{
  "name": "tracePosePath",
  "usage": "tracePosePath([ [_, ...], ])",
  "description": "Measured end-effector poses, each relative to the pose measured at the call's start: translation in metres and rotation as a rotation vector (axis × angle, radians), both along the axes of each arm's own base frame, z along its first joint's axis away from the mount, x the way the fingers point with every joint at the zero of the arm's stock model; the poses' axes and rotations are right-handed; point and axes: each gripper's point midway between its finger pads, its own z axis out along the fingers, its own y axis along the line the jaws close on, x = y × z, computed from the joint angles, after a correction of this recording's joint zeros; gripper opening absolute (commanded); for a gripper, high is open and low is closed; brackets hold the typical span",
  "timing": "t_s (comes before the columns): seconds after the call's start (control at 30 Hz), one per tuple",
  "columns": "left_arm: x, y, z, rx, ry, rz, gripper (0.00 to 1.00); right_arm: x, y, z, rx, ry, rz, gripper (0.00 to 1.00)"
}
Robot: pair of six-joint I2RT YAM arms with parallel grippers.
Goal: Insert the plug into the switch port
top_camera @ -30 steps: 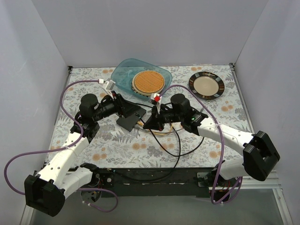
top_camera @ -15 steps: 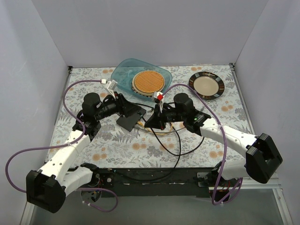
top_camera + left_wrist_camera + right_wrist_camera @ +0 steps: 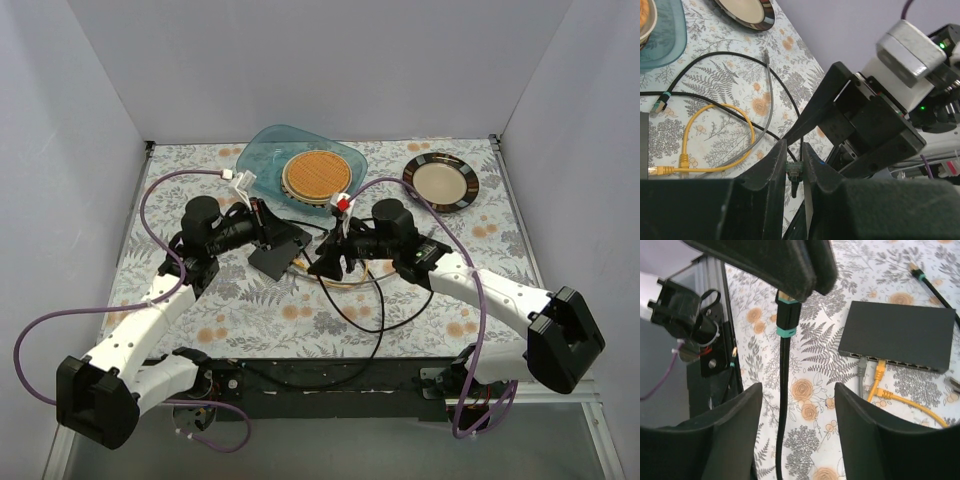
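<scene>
Right wrist: flat matte-black switch [image 3: 900,335]

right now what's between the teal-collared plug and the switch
Right wrist view: only bare floral tablecloth between the teal-collared plug and the switch; its grey cable and yellow cable sit further along.

No readable text, label, brand, number or sign shows in any view.
</scene>
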Motion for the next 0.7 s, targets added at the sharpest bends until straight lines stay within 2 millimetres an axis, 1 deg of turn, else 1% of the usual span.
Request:
tracePosePath([
  [0.13,0.01,0.001,0.0,0.011,0.041,0.054,0.0,0.015,-0.007,0.011,-0.001,-0.048,-0.103,0.74],
  [0.2,0.016,0.003,0.0,0.02,0.061,0.088,0.0,0.023,-0.008,0.021,0.004,-0.078,-0.162,0.73],
  [0.27,0.021,0.004,-0.002,0.029,0.084,0.118,0.0,0.03,-0.006,0.031,0.01,-0.107,-0.212,0.74],
  [0.33,0.025,0.006,-0.007,0.036,0.113,0.142,0.0,0.033,-0.003,0.038,0.013,-0.127,-0.248,0.73],
  [0.43,0.027,0.006,-0.015,0.047,0.152,0.163,0.0,0.035,0.004,0.044,0.014,-0.143,-0.28,0.71],
  [0.57,0.027,0.007,-0.019,0.052,0.177,0.176,0.0,0.039,0.016,0.041,0.004,-0.142,-0.302,0.66],
  [0.7,0.027,0.007,-0.02,0.051,0.187,0.18,0.0,0.044,0.024,0.025,-0.032,-0.125,-0.321,0.59],
])
